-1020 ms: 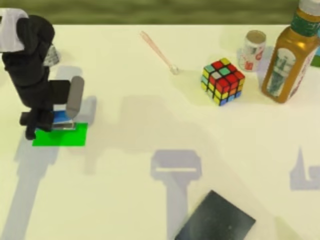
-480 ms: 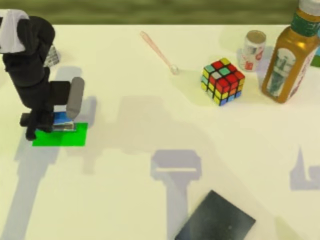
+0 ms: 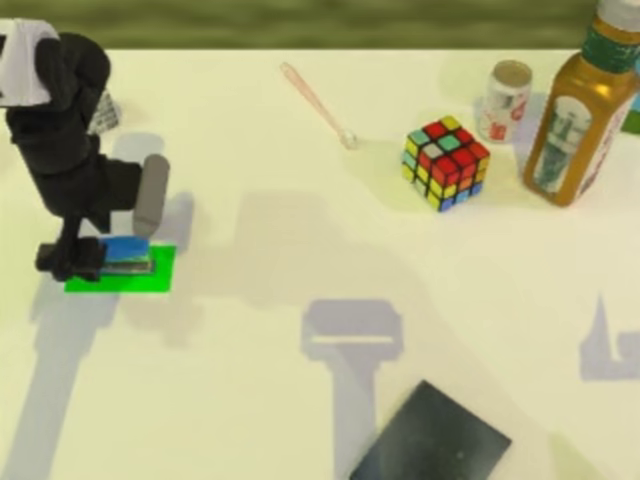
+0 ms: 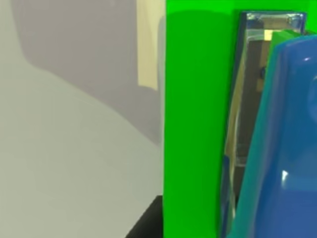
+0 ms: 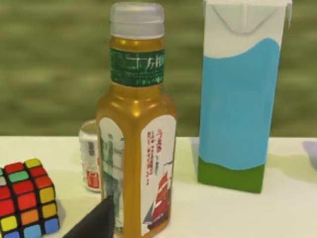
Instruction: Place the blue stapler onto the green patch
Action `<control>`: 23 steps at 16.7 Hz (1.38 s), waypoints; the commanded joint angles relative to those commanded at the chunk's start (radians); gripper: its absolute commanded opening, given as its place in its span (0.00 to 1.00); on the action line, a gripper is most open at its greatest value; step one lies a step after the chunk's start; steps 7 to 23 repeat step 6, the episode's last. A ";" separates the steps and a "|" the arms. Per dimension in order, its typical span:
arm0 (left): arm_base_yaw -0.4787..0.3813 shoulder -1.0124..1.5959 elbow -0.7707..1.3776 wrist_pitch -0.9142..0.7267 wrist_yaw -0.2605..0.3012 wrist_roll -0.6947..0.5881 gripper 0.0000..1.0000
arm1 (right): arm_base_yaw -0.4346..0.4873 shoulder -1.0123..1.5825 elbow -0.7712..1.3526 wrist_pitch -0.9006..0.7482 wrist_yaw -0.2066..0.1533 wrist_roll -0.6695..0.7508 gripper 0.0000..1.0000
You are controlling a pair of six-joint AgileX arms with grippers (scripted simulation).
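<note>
At the table's left edge, about 9 o'clock from the centre in the top view, the left gripper (image 3: 88, 258) hangs low over the green patch (image 3: 140, 278). The stapler (image 3: 127, 252) lies on the patch's far half, its long axis running 3 to 9 o'clock, parallel to the patch's long side. Its left end sits at the gripper and its right end points toward 3 o'clock. Whether the fingers grip it or have let go cannot be told from above. In the left wrist view the stapler (image 4: 277, 148) fills one side, its blue top above a shiny metal base that appears to rest on the patch (image 4: 198, 124), with bare green beside it. Judged from this, the placing looks nearly done, and the next move likely turns on lifting straight up off the stapler's left end. Toward 1 o'clock lie a thin pink stick (image 3: 318, 104), a cube (image 3: 445, 163), a can (image 3: 505, 100) and an amber bottle (image 3: 575, 125). A dark slab (image 3: 432, 438) sits at 5 o'clock. The right arm is parked out of the top view, only a dark tip showing in its wrist view
</note>
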 joint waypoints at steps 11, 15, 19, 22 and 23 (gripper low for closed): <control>0.000 0.000 0.000 0.000 0.000 0.000 1.00 | 0.000 0.000 0.000 0.000 0.000 0.000 1.00; 0.000 0.000 0.000 0.000 0.000 0.000 1.00 | 0.000 0.000 0.000 0.000 0.000 0.000 1.00; 0.000 0.000 0.000 0.000 0.000 0.000 1.00 | 0.000 0.000 0.000 0.000 0.000 0.000 1.00; 0.000 0.000 0.000 0.000 0.000 0.000 1.00 | 0.000 0.000 0.000 0.000 0.000 0.000 1.00; 0.000 0.000 0.000 0.000 0.000 0.000 1.00 | 0.000 0.000 0.000 0.000 0.000 0.000 1.00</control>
